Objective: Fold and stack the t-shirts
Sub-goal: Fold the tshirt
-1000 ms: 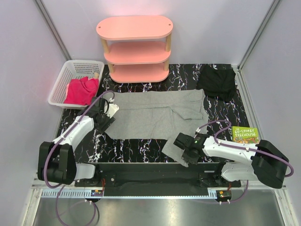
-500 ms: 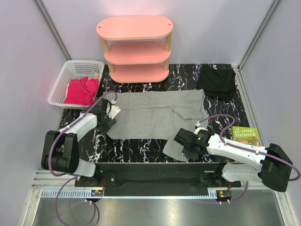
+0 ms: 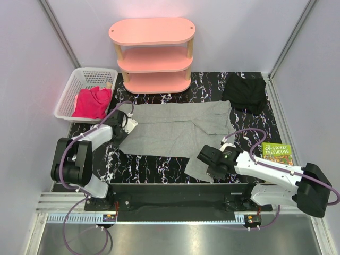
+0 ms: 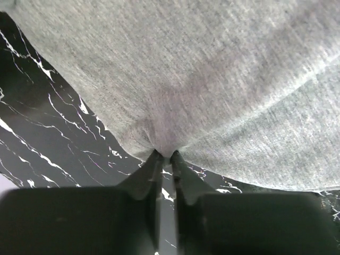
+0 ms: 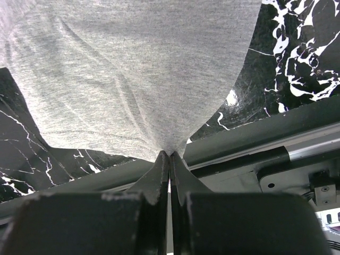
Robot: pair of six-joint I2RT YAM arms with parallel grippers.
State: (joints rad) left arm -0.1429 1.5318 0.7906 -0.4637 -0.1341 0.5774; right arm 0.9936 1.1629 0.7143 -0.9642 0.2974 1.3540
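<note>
**Grey shirt** (image 3: 175, 130): mid-grey cloth, spread mostly flat across the middle of the surface (image 3: 159, 166), long side running left to right. One flap is drawn out toward the near right edge. Creases fan out from both held points.

**Left gripper** (image 4: 164, 155): at the shirt's left edge. Jaws are closed on a small pucker of grey cloth, as the left wrist view shows.

**Right gripper** (image 5: 169, 154): at the near right flap. Jaws are pinched shut on its tip, just above the surface's near rail.

**Black shirt** (image 3: 245, 93): a loose bundle at the far right corner, well apart from both grippers.

**Pink shirt** (image 3: 93, 102): crumpled inside the white basket (image 3: 71, 85), off the far left corner.

**Step in hand (judged):** the first shirt is being gripped at two opposite edges, either to straighten it or to start a fold. No finished fold is visible and no stack has been started, so the task is at an early stage.

**Next move (judged):** both arms would need to lift and carry their pinches together, keeping the cloth taut so the panel lays over without bunching. The thin pinches could slip under tension.

**Book** (image 3: 277, 152): green cover, near right, just beside the right arm. "STOREY TREEHOUSE" is legible; the number before it is too small to confirm.

**Shelf** (image 3: 152, 53): pink, three tiers, at the far edge. It carries no writing.
</note>
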